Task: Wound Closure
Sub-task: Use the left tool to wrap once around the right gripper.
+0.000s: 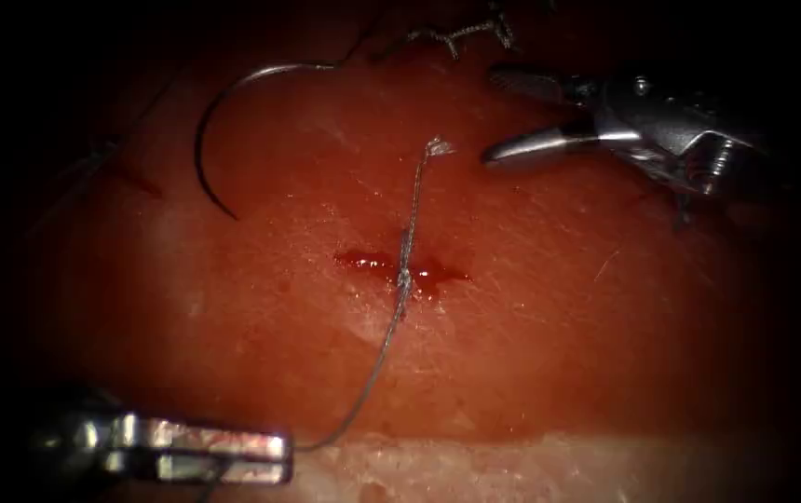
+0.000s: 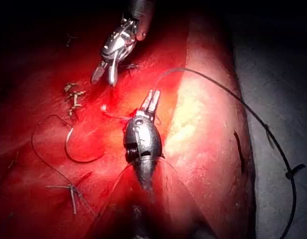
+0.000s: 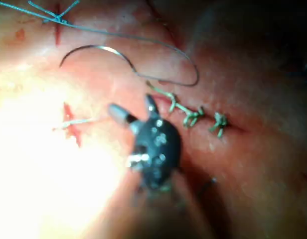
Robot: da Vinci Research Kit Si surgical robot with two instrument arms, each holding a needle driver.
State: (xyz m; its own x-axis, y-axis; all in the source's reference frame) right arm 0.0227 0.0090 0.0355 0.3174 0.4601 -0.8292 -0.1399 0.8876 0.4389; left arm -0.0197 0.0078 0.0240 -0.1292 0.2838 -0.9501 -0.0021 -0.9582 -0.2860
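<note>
- One tissue [image 1: 549, 354] carries one short cut [image 1: 400, 267] with red fluid [image 1: 430, 276] pooled in it.
- One curved needle [image 1: 219, 121] lies free on the tissue surface, up and to the left of the cut and well apart from both tools; its point rests on the surface, not in the tissue.
- One thread [image 1: 391, 326] crosses the cut, with one knot sitting over it; its short free end [image 1: 436, 146] stands just above the cut.
- The left end effector [image 1: 270, 456] is at the tissue's near edge, its jaws closed on the long run of thread below the cut.
- The right end effector [image 1: 503, 116] hovers up and to the right of the cut, jaws spread wide and holding nothing.
- One finished row of knotted stitches [image 1: 461, 35] lies beyond the right tool, near the needle's blunt end.
</note>
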